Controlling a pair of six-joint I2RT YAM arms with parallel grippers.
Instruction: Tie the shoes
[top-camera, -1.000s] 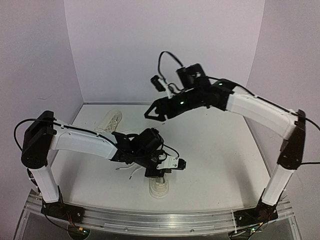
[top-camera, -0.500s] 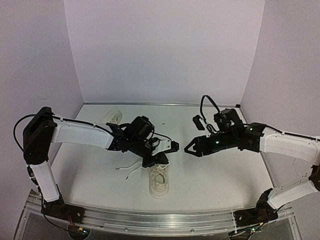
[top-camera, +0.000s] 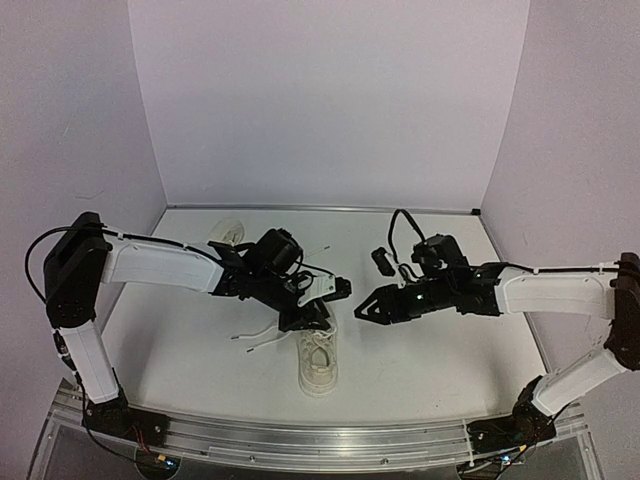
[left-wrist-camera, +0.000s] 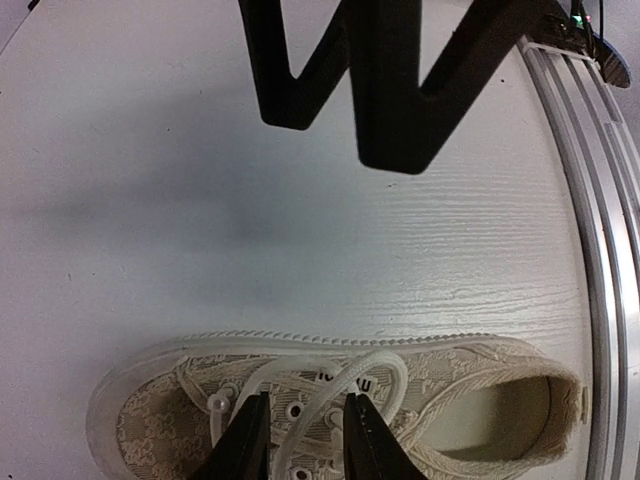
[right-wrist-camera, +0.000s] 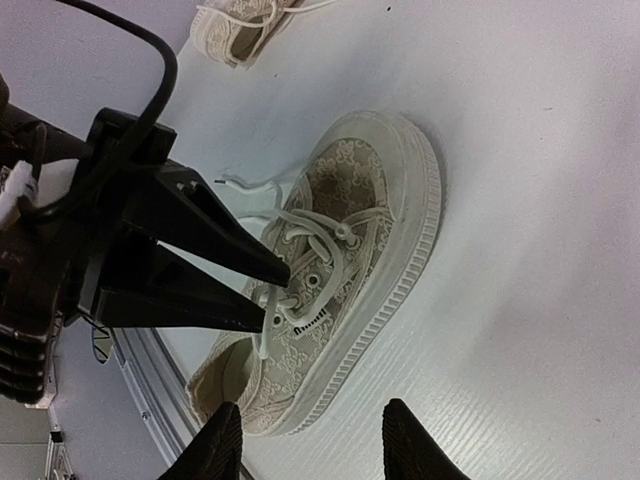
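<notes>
One cream shoe (top-camera: 318, 362) lies at the front middle of the table with its heel towards the front rail. My left gripper (top-camera: 318, 316) is low over its lacing. In the left wrist view the shoe (left-wrist-camera: 470, 395) fills the bottom, and the left gripper (left-wrist-camera: 300, 440) is open with a lace loop (left-wrist-camera: 385, 368) between its fingers. My right gripper (top-camera: 362, 312) is open and empty, just right of the shoe. The right wrist view shows the right gripper (right-wrist-camera: 312, 448), the shoe (right-wrist-camera: 385, 190) and the left fingers (right-wrist-camera: 210, 240). The second shoe (top-camera: 227, 234) lies at the back left.
Loose lace ends (top-camera: 252, 340) trail on the table left of the near shoe. A metal rail (top-camera: 300, 440) runs along the front edge and also shows in the left wrist view (left-wrist-camera: 600, 250). Purple walls close in the back and both sides.
My right arm has swung down from high at the back to low beside the near shoe's right side. My left gripper has shifted slightly back over the lacing.
</notes>
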